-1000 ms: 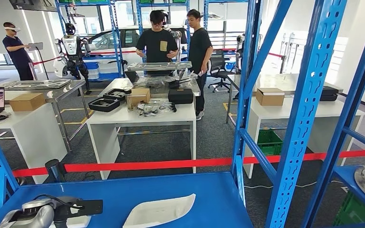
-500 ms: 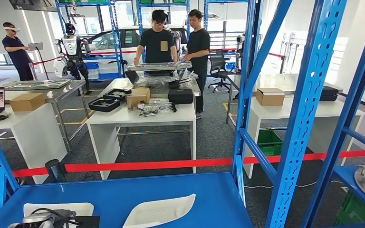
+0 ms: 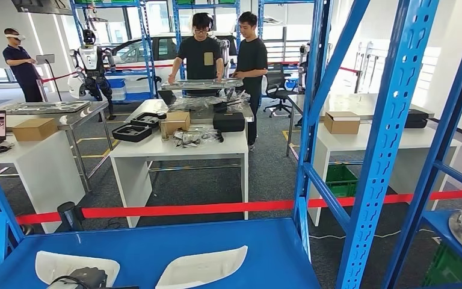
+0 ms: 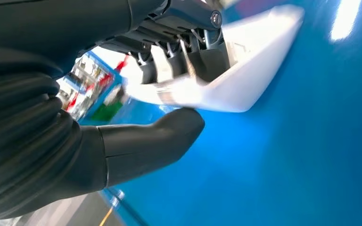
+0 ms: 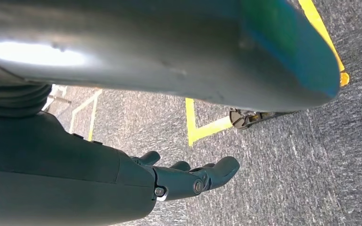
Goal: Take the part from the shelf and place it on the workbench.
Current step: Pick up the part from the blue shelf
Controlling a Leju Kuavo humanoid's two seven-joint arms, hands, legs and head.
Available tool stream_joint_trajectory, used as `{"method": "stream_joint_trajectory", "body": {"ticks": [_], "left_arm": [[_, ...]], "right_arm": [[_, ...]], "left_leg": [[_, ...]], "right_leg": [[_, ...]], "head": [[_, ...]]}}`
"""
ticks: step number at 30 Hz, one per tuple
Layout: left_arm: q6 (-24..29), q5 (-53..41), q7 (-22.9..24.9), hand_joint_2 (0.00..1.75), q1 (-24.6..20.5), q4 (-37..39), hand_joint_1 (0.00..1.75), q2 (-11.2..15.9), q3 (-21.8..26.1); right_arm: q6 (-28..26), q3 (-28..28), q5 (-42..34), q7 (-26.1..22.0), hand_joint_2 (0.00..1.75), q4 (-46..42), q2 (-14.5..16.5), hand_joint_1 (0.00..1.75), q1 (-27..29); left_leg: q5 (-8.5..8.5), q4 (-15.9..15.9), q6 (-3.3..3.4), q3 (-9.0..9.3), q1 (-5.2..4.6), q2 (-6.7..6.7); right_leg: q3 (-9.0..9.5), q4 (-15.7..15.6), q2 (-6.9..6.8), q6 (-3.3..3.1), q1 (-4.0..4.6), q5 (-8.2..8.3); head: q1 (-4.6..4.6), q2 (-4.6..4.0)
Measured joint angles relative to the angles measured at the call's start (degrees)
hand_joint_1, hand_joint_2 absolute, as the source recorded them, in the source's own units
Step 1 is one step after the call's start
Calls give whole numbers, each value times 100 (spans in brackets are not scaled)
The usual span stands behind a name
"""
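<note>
Your left hand [image 4: 169, 94] is on the white part [image 3: 75, 265] at the near left of the blue shelf [image 3: 216, 238]. In the left wrist view its dark fingers [image 4: 207, 56] lie over the top of the part's edge and the thick thumb sits just under it, so the hand grips the part, which is blurred there. From the head view you see only the back of that hand, low at the picture's edge, in front of the part. A 2nd white part [image 3: 201, 267] lies just beside the 1st, nearer the shelf's middle, untouched.

Your right hand [image 5: 193, 176] hangs over grey carpet with yellow floor lines, fingers loosely apart and nothing in them.

Past the red tape [image 3: 216, 208] stands a white table [image 3: 180, 147] carrying a cardboard box [image 3: 174, 122] and black cases; whether the box holds anything, you cannot tell. 2 people stand behind it.
</note>
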Motion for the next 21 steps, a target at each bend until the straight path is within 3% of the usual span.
{"method": "stream_joint_trajectory", "body": {"ticks": [4,7,12,21], "left_arm": [[402,-66,-14,175,24,-11,157,-63,-103],[449,-80,-9,175,28,-15,158,-94,-152],[485,-100,-7,175,35,-16,175,-109,-160],[737,-196,30,175,117,-16,175,-188,-297]], "right_arm": [[5,0,0,1,0,0,0,0,0],[5,0,0,1,0,0,0,0,1],[8,0,1,4,0,0,0,0,1],[-54,0,7,96,0,0,0,0,-3]], "left_leg": [[-1,0,1,1,0,0],[-1,0,1,3,0,1],[-1,0,1,5,0,1],[-1,0,1,6,-1,0]], "right_leg": [[2,0,2,0,-1,0],[3,0,2,0,-1,0],[5,0,1,0,-1,0],[7,0,-1,0,-2,0]], "head": [[0,0],[0,0],[0,0],[0,0]]}}
